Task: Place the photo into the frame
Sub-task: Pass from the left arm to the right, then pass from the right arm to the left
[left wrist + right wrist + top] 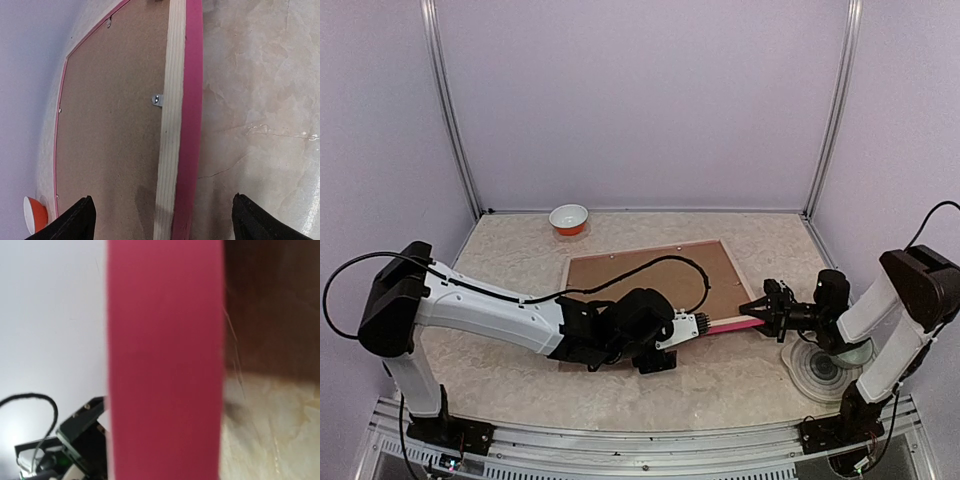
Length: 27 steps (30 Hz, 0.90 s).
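The frame [732,325] lies back up, its near edge raised and showing bright pink. A brown backing board [650,275] fills its back. The photo is hidden. My left gripper [690,326] is open at the near edge. In the left wrist view the frame's pale wood and pink edge [190,125] runs between the two spread fingertips of my left gripper [165,222] without touching them. My right gripper [767,308] is shut on the frame's near right corner. The pink edge [165,365] runs down the middle of the right wrist view and hides the fingers.
An orange and white bowl [569,218] stands at the back left, also showing in the left wrist view [34,215]. A clear round object [825,368] lies by the right arm's base. The left arm's black cable loops over the backing board.
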### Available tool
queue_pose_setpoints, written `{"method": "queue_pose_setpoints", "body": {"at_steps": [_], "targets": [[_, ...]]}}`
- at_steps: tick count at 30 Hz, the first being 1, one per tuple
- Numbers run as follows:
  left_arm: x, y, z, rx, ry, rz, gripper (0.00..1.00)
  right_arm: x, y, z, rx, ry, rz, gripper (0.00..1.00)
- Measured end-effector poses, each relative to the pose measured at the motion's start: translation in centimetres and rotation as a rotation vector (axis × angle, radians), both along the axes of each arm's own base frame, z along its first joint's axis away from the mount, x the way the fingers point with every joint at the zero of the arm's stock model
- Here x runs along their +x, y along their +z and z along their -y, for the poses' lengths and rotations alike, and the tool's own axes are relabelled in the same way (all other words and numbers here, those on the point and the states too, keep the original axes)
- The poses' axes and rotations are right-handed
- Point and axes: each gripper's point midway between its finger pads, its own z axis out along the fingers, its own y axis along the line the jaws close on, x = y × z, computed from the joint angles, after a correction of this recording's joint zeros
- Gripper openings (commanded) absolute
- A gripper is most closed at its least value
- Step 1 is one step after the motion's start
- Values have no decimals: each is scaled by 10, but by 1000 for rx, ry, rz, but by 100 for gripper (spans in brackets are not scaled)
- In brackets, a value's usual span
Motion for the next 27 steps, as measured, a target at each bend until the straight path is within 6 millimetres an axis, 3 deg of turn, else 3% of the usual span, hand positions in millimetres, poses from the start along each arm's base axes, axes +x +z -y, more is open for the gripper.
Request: {"method": "queue_pose_setpoints", "body": {"at_steps": [10, 17, 22, 27], "targets": [[10, -19, -12, 146, 66, 205, 61, 1, 2, 0, 10, -7, -28, 22], [11, -18, -13, 193, 79, 313, 33, 1, 4, 0, 24, -11, -53, 22], [13, -11, -13, 195, 89, 369, 20, 1, 4, 0, 25, -12, -59, 23], [11, -10, -14, 222, 70, 395, 5, 0, 4, 0, 26, -9, -62, 33]]}}
